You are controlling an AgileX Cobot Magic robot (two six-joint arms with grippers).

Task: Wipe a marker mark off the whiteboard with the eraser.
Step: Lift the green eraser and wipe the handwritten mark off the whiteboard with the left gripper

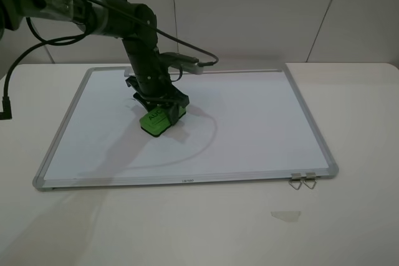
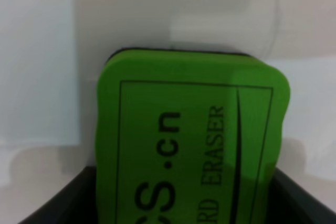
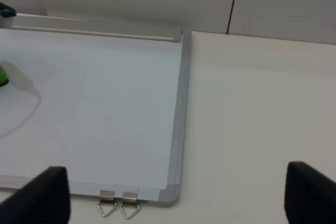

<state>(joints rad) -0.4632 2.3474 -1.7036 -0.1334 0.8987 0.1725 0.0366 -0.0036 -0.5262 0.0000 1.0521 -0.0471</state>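
Note:
The whiteboard lies flat on the table, silver frame all round. My left gripper reaches down over its left-centre and is shut on the bright green eraser, which rests on the board. In the left wrist view the eraser fills the frame with dark lettering on top, dark fingers at its sides and white board beyond. No marker mark shows in any view. My right gripper is open and holds nothing, hovering near the board's corner; the exterior view does not show it.
Two metal clips hang off the board's near right edge. A grey tray strip runs along the far edge. A black cable trails from the left arm. A small pale smudge marks the table in front.

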